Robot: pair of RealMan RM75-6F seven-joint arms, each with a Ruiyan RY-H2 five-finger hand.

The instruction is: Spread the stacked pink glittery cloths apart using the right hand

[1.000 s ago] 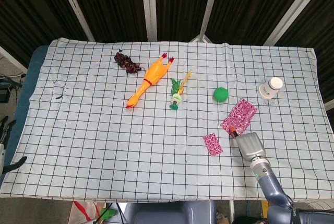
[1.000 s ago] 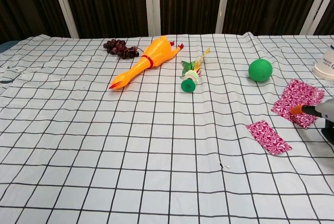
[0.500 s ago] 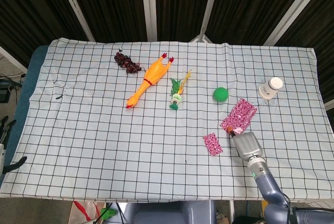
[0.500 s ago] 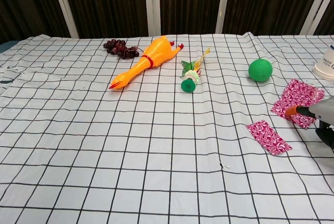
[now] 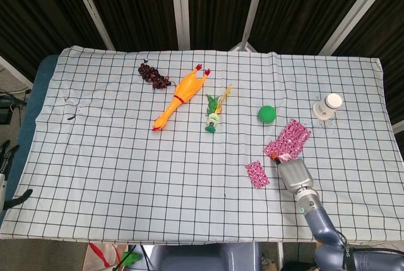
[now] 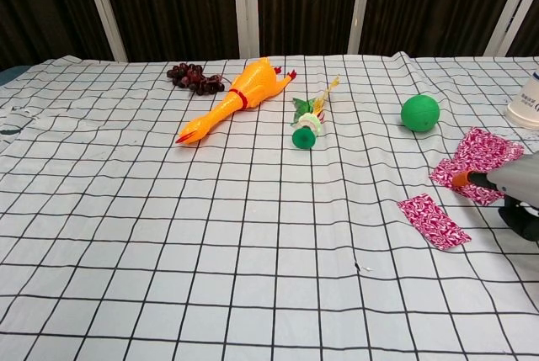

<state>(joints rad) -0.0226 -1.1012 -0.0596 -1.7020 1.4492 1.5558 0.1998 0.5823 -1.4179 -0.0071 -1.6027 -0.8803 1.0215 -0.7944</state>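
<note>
The larger pink glittery cloth (image 5: pixel 288 139) (image 6: pixel 477 161) lies at the right of the checked tablecloth, below the white bottle. A smaller pink glittery cloth (image 5: pixel 257 174) (image 6: pixel 432 220) lies flat and apart from it, to its lower left. My right hand (image 5: pixel 292 174) (image 6: pixel 508 183) comes in from the near right edge. One grey finger stretches out, and its orange fingertip (image 6: pixel 460 179) touches the larger cloth's near left edge. It grips nothing. My left hand shows only at the far left edge of the head view.
A green ball (image 5: pixel 266 114) sits just left of the larger cloth, and a white bottle (image 5: pixel 327 106) stands at its far right. Farther left are a green-and-yellow toy (image 5: pixel 214 115), an orange rubber chicken (image 5: pixel 180 97) and dark grapes (image 5: pixel 154 75).
My right hand has slid a little to the left along the table. The larger cloth's near corner has shifted left with the fingertip. The small cloth has not moved.
</note>
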